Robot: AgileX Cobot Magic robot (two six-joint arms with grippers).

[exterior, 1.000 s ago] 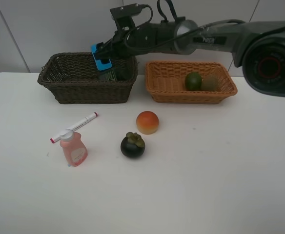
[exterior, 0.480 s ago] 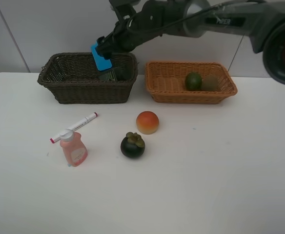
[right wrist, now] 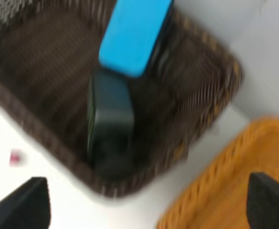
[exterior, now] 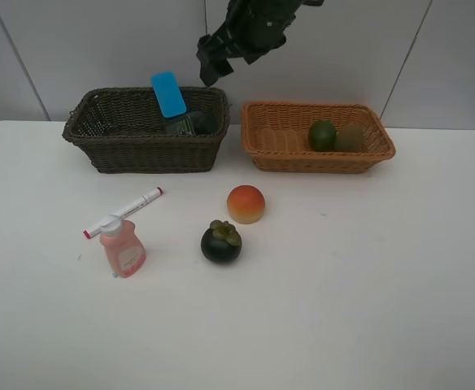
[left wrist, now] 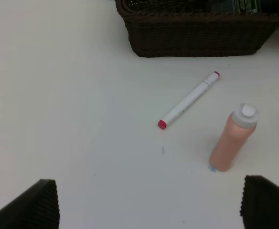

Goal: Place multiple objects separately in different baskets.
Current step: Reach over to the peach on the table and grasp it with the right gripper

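Note:
The blue flat block (exterior: 168,93) (right wrist: 134,33) leans upright in the dark brown basket (exterior: 99,150) (right wrist: 39,71), resting on the dark grey bottle (exterior: 193,123) (right wrist: 110,124). My right gripper (exterior: 211,67) (right wrist: 149,205) hangs open and empty above that basket's right rear corner. The light tan basket (exterior: 278,154) (right wrist: 225,191) holds the green fruit (exterior: 322,135) and the brown kiwi (exterior: 350,138). On the table lie the peach (exterior: 246,203), the mangosteen (exterior: 221,241), the pink bottle (exterior: 122,248) (left wrist: 235,138) and the marker (exterior: 124,213) (left wrist: 189,100). My left gripper (left wrist: 149,205) is open over the table near the marker and bottle.
The two baskets stand side by side at the table's back edge against a grey wall. In the left wrist view the dark basket (left wrist: 197,28) lies beyond the marker. White tabletop (exterior: 368,284) stretches to the front and right.
My right gripper has let go of the blue block and risen up and to the right. The block now stays leaning in the dark basket.

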